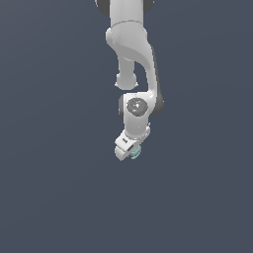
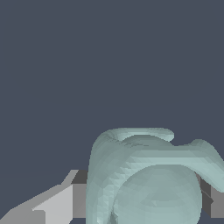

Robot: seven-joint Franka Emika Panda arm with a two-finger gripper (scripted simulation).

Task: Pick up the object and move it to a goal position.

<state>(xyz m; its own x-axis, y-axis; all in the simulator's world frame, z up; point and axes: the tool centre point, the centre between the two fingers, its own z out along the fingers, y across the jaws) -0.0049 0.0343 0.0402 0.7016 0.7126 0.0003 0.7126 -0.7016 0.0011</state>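
Observation:
The object (image 1: pixel 135 151) is a tiny pale teal-green roundish item with a small loop. In the exterior view it sits at the tip of my white gripper (image 1: pixel 129 151), mostly hidden behind the fingers. In the wrist view the object (image 2: pixel 148 179) fills the space between the two fingers (image 2: pixel 52 203), which press on its sides. The gripper is shut on it, tilted, at the end of the white arm that hangs down from the top of the exterior view.
A plain dark blue-grey background lies behind the arm in both views. No other objects, containers or edges show. No goal marker is visible.

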